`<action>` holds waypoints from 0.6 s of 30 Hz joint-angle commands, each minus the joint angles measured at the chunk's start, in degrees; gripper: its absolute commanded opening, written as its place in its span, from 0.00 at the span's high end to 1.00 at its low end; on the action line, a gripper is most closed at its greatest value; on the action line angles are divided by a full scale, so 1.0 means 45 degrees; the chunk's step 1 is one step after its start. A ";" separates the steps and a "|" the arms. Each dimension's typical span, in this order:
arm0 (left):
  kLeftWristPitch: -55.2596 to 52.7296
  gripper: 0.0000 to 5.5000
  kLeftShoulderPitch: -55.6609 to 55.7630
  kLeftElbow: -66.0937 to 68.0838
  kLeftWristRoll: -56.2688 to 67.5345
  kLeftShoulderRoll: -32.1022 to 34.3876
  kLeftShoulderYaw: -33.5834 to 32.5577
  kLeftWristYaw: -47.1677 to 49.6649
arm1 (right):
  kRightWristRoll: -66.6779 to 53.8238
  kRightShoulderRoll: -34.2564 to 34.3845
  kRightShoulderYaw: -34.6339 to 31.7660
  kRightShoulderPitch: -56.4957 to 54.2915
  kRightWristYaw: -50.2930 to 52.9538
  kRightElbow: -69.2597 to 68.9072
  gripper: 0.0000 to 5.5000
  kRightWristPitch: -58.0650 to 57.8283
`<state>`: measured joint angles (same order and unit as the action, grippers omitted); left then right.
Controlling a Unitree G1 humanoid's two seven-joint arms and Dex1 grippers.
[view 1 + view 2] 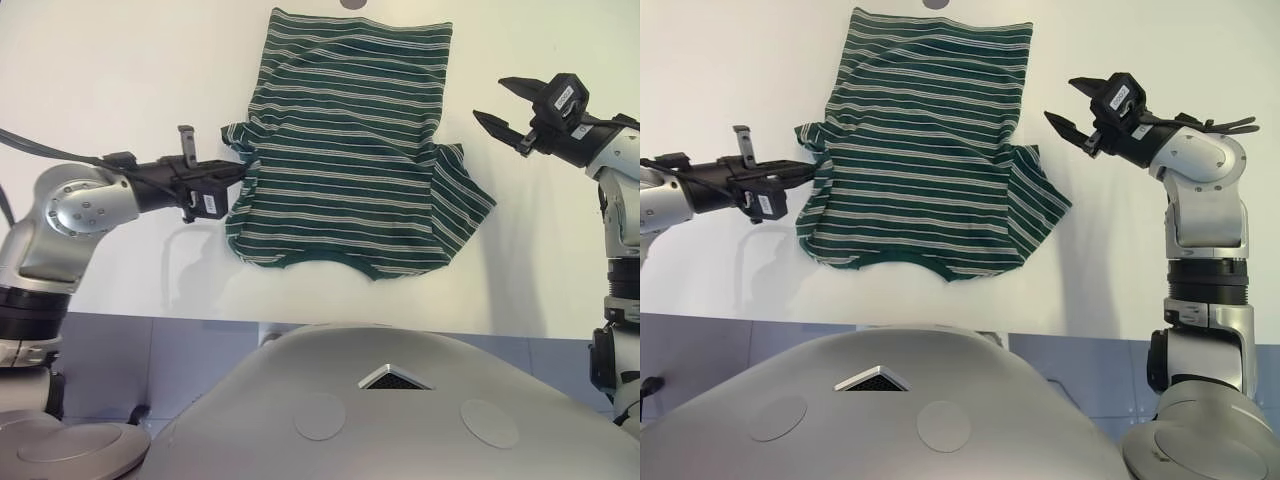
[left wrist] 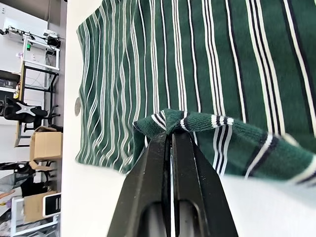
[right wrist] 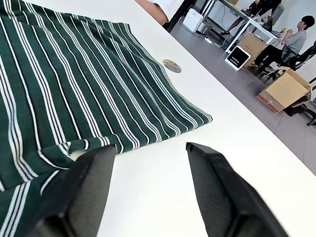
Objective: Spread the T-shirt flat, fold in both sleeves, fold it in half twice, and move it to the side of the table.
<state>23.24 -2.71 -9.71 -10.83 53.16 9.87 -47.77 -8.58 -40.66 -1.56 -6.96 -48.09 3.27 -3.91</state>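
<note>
1. Left gripper [image 1: 232, 172]: sits at the left side of the table [image 1: 110, 70]. Its fingers [image 2: 145, 197] are together, clamped on the cuff edge of the left sleeve [image 1: 238, 138]. The bite looks thin, hem only.
2. T-shirt [image 1: 345, 130]: green striped, lying mid-table with the collar end near and the bottom hem far. The body is mostly flat. The left sleeve is bunched and slightly raised at the pinch.
3. Right sleeve [image 1: 462, 185]: splayed out to the right and near, creased where it joins the body.
4. Right gripper [image 1: 492, 100]: above the table just right of the shirt, level with its middle. The fingers are wide apart, holding nothing and clear of the cloth.
5. My read on the step: the left sleeve fold-in is under way, and the right sleeve is not folded yet.
6. Risks:
   - Nothing pins the body, so a pull on the cuff could drag or skew the whole shirt instead of folding the sleeve.
   - The thin pinch could slip off the hem mid-move and drop the sleeve in a heap.
   - The bunched cuff could fold in twisted and leave a lump for the later halvings.
   - The collar edge lies near the table's near edge, so any pull towards near could let it slide over.
</note>
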 commanded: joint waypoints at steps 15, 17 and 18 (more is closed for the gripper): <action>-0.0245 0.84 0.1069 0.1421 -0.0814 -0.2320 0.1368 0.0746 | 0.0500 -0.0054 0.0179 -0.0113 -0.0045 0.0035 0.51 0.0161; -0.0350 0.78 0.1101 0.1354 -0.0674 -0.2467 0.1283 0.0819 | 0.1014 -0.0380 0.0309 0.0061 -0.0018 0.0112 0.51 0.0392; -0.0300 0.75 0.1152 0.1352 -0.0725 -0.2595 0.1288 0.0971 | 0.1499 -0.0745 0.0411 0.0246 0.0007 0.0132 0.51 0.0504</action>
<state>22.36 2.03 -2.98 -14.13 42.38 15.81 -43.98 -5.08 -40.89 -0.33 -6.85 -48.15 3.62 -2.69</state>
